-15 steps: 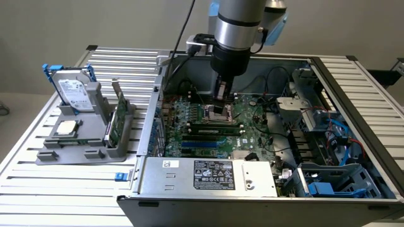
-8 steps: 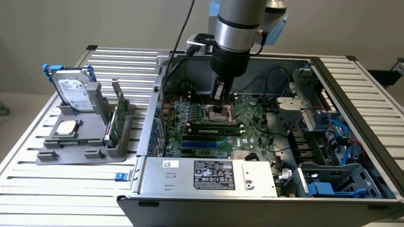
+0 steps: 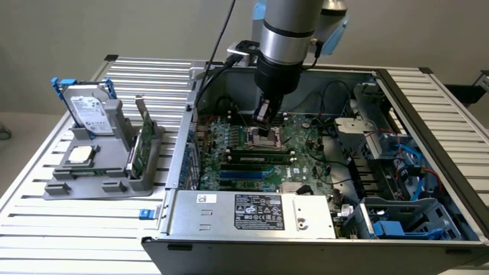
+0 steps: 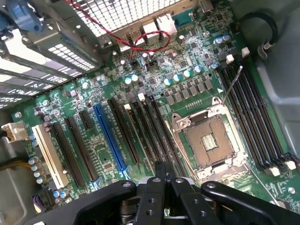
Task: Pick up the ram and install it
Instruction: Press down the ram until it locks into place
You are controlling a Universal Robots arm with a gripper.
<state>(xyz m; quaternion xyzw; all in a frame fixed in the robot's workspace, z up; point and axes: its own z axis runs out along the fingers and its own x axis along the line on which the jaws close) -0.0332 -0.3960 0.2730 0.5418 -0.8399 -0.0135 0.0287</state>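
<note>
My gripper hangs inside the open computer case, just above the motherboard and over the dark slots beside the empty CPU socket. In the wrist view the fingertips meet with nothing green between them, beside the socket. Long black memory slots with white latches run beside the socket and look empty. More dark slots lie on its other side. A thin green-and-dark strip sits among those slots; I cannot tell whether it is the ram.
On the exterior view's left a grey holder carries a silver hard drive with blue rails, a tall green card with a metal bracket and a square chip. Case walls, the power supply, drive cages and cables surround the board.
</note>
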